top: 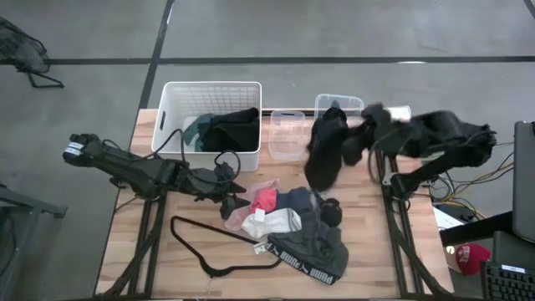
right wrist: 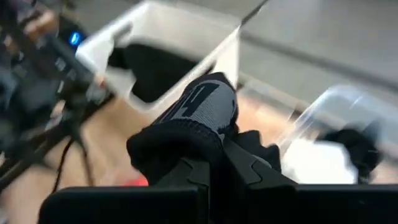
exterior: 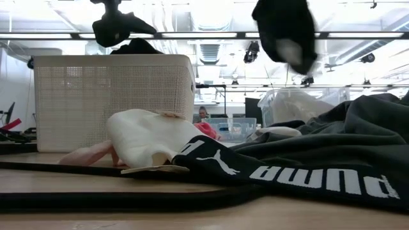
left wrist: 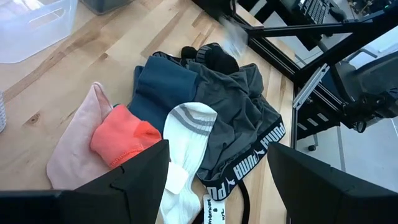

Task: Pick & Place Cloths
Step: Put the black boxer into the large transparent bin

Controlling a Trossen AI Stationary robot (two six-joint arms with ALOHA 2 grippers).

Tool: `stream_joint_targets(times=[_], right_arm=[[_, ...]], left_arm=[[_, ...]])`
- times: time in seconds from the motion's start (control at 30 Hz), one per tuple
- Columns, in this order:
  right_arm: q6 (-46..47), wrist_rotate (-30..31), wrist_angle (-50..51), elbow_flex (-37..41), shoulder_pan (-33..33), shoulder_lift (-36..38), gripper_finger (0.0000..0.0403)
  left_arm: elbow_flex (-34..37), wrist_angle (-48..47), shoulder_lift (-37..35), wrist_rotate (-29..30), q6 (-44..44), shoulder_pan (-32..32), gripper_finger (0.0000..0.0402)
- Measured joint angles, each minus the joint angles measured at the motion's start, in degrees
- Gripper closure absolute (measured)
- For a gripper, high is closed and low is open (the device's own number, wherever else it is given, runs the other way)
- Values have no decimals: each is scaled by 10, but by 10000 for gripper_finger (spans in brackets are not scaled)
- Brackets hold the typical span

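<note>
A pile of cloths lies on the table's middle: a pink one (left wrist: 71, 158), a red one (left wrist: 121, 140), a white sock (left wrist: 189, 134), a navy one (left wrist: 161, 84) and a grey garment with a black white-lettered waistband (left wrist: 255, 155). My left gripper (left wrist: 217, 186) is open and hovers high above the table, just left of the pile. My right gripper (top: 361, 132) is shut on a black cloth (top: 326, 155), raised above the table's far right. A white basket (top: 171, 104) holds black (top: 234, 130) and teal cloths. My right gripper pinches a bunched fold of the black cloth (right wrist: 199, 127) between its two fingers. The cloth is lifted clear of the table. It bulges out past the fingertips in the wrist view and hangs slack below the gripper (exterior: 287, 32) in the low view.
A thin black wire hanger (top: 209, 242) lies near the table's near left edge. Two clear plastic containers (top: 287, 134) (top: 338, 104) stand right of the basket at the far edge. Cables and a keyboard sit beyond the table's right edge.
</note>
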State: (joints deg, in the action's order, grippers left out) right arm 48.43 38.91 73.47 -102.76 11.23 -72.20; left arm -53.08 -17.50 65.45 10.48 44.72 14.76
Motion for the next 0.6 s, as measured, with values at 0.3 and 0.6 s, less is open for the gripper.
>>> stream_joint_targets(times=[0.3, 0.6], right_arm=[[-129, 51, -2, -85, -121, -2, 392], [-203, 43, -9, -77, -263, -4, 393]], left_arm=[[0, 0, 0, 0, 6, 0, 126], [0, 1, 0, 1, 15, 0, 126]])
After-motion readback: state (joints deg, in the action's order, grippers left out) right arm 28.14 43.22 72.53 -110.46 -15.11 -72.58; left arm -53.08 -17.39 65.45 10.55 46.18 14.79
